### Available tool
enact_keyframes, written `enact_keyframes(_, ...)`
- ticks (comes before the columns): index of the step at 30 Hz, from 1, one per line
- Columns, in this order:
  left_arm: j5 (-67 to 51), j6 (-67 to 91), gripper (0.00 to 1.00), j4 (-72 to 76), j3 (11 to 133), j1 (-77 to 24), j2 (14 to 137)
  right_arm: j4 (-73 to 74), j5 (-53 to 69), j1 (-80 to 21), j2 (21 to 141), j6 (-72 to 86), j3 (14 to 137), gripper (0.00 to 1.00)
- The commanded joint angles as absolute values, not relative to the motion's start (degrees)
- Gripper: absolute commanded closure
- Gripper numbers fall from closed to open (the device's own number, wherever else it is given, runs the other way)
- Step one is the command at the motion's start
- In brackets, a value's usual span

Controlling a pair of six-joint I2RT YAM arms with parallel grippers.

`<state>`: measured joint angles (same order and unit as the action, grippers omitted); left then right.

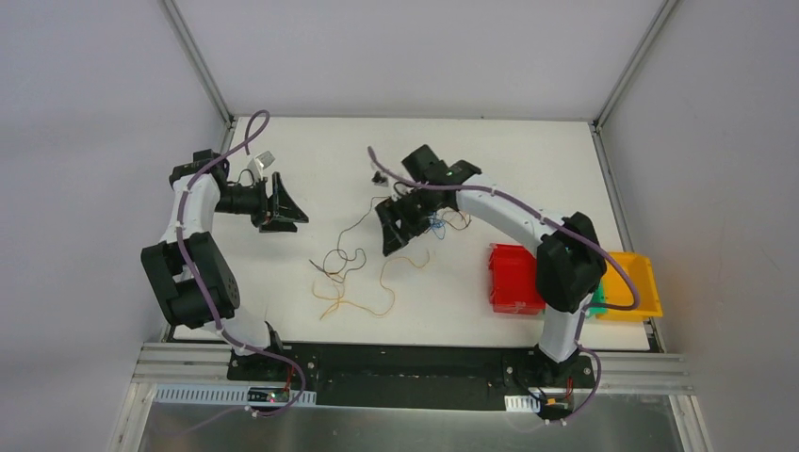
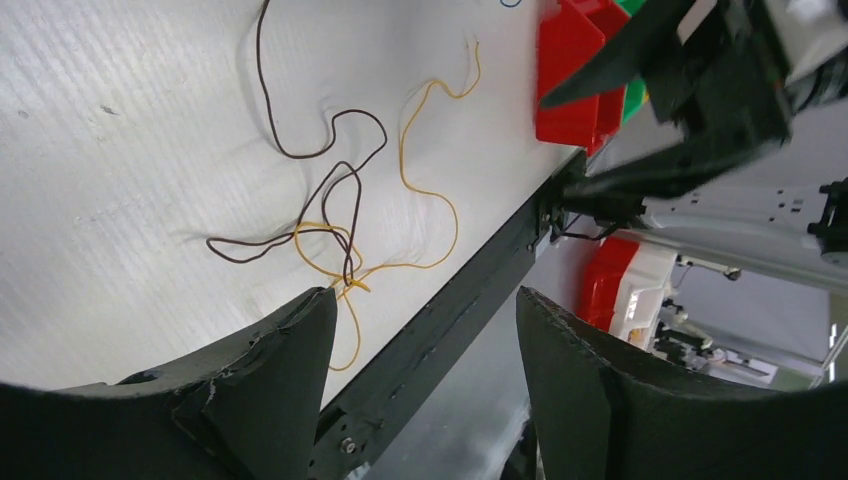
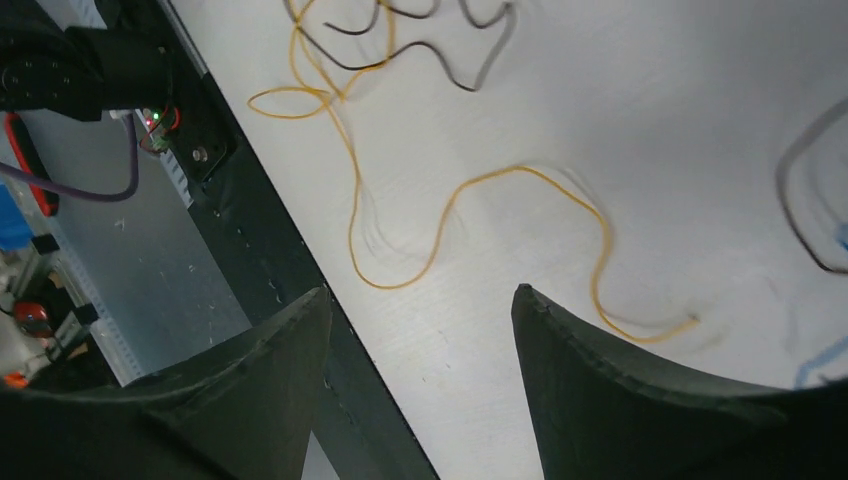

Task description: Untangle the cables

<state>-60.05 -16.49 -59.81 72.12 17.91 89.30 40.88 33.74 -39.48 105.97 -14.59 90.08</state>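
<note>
**Top external: both grippers empty, knot not yet picked**

- Table (image 1: 311, 151): red bin (image 1: 513, 278) and yellow bin (image 1: 633, 282) sit at its 4 o'clock edge, apart from the wires.
- Left gripper (image 1: 287, 202): at 10 o'clock, fingers spread wide, holding nothing, well apart from the cables.
- Right gripper (image 1: 403, 235): near centre, also wide open and empty.
- Yellow cable (image 1: 377, 282) and dark cable (image 1: 344, 247): sprawled at 7–8 o'clock of centre. They cross in a small knot (image 2: 345, 278).
- Blue cable (image 1: 435, 226): just at 3 o'clock of the right gripper, by another dark loop.

My read on doing it well:
- Grab one strand only, clear of the knot.
- The wire is thin, so go right down to the table and close fully.
- Pin the yellow cable with one arm and draw the dark cable out slowly with the other.
</note>
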Motion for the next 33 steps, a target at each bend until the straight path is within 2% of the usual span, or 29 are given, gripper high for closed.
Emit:
enact_keyframes(1,-62.21,-9.83,0.33,-59.31,71.41,18.36,89.13,36.56,30.24,-48.06,107.75,-14.59,90.59,0.30)
enact_keyframes(8,-56.35,-0.57,0.32,-52.01,70.01,19.16,87.57,23.19,22.45,-59.27,111.56,-2.16,87.83,0.26)
enact_keyframes(13,-56.23,-0.18,0.31,-50.68,68.93,19.17,86.38,23.73,16.30,-63.60,115.06,-6.19,88.83,0.26)
enact_keyframes(25,-57.04,3.72,0.31,-47.19,65.95,19.16,86.00,20.99,4.04,-69.32,123.17,-13.39,92.52,0.36)
enact_keyframes(33,-56.81,3.60,0.31,-46.68,66.28,19.32,86.28,20.45,8.32,-71.84,122.19,-16.90,91.61,0.39)
